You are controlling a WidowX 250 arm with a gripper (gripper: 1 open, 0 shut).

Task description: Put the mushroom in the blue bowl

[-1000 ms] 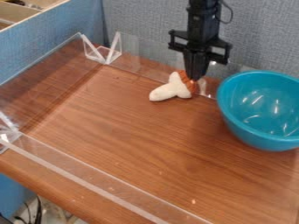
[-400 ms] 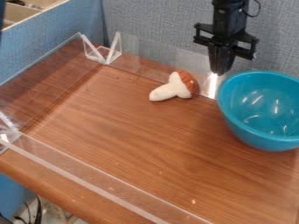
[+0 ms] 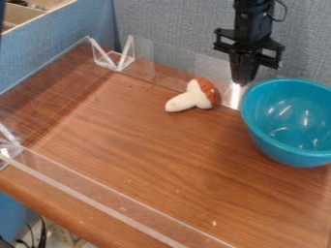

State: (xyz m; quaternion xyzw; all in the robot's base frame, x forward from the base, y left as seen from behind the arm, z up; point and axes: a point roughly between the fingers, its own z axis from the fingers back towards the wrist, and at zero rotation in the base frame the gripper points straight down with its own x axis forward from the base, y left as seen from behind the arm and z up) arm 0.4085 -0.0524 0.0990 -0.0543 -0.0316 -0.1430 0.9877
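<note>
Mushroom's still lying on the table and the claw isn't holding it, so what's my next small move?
Probably open the claw and bring it back left over the mushroom: it hangs shut and empty between the mushroom and the blue bowl.

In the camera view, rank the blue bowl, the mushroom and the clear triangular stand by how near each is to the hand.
1. Blue bowl: its rim is just below and right of the hand.
2. Mushroom: a little to the left, on the table.
3. Clear triangular stand: far left, at the back wall.
</note>
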